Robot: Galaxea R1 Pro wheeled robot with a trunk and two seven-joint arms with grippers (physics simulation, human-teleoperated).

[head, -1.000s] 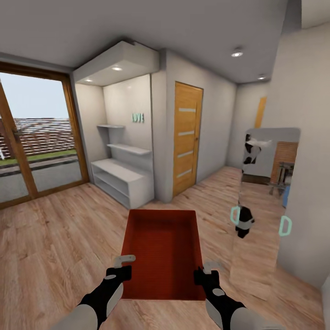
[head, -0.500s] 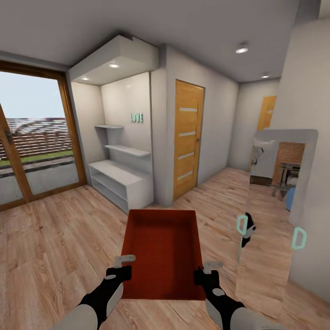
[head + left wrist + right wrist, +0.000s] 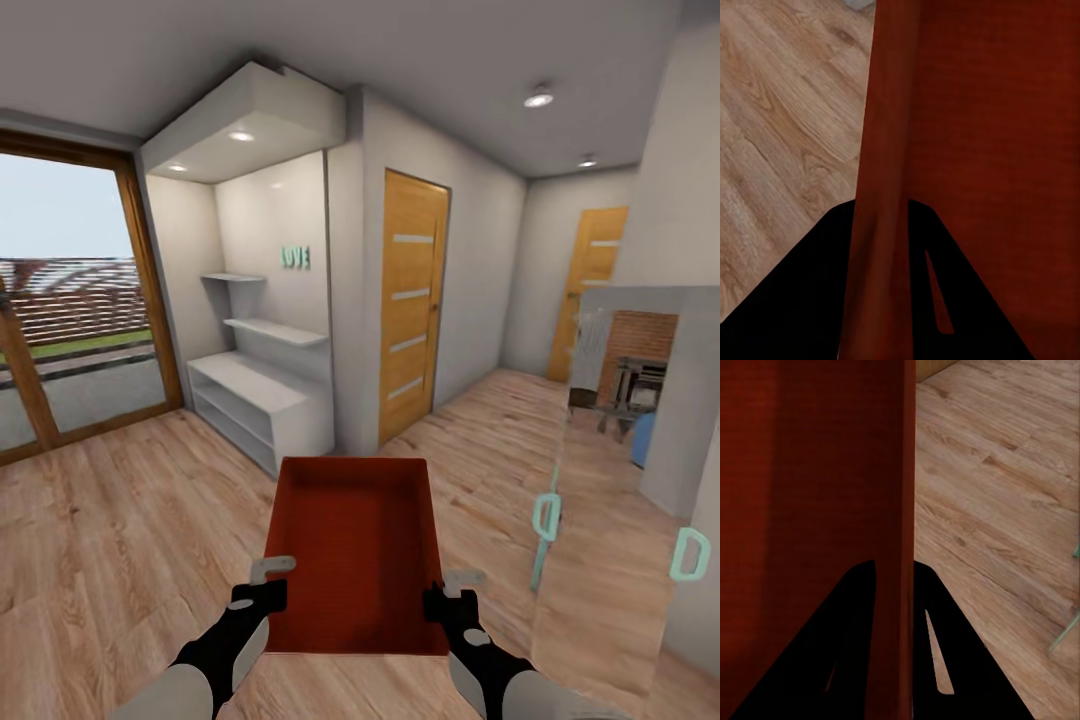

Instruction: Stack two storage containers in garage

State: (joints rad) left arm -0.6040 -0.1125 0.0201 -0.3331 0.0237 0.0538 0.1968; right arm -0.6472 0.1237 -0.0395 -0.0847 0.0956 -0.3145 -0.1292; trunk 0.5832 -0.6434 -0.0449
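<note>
One storage container [image 3: 355, 540], a lidless red-orange box, hangs level in front of me above the light wood plank floor [image 3: 120, 540] of the living room. My left gripper [image 3: 268, 582] is shut on its left wall near the close corner. My right gripper [image 3: 452, 592] is shut on its right wall. In the left wrist view the thin red wall [image 3: 881, 150] runs between the black fingers [image 3: 802, 300] of the left gripper [image 3: 879, 206]. The right wrist view shows the other wall [image 3: 904, 472] pinched the same way by the right gripper [image 3: 895, 564].
Glazed wooden doors [image 3: 60, 330] stand at the left. A white shelf alcove [image 3: 265, 390] is straight ahead, with a wooden door [image 3: 412, 300] beside it and another door [image 3: 592, 290] down the passage. A mirrored panel [image 3: 620, 470] with teal handles [image 3: 546, 517] stands close on the right.
The whole view has shifted: the camera has moved forward, so the mirrored panel sits further right and the far door shows more. Both grippers still hold the container the same way.
</note>
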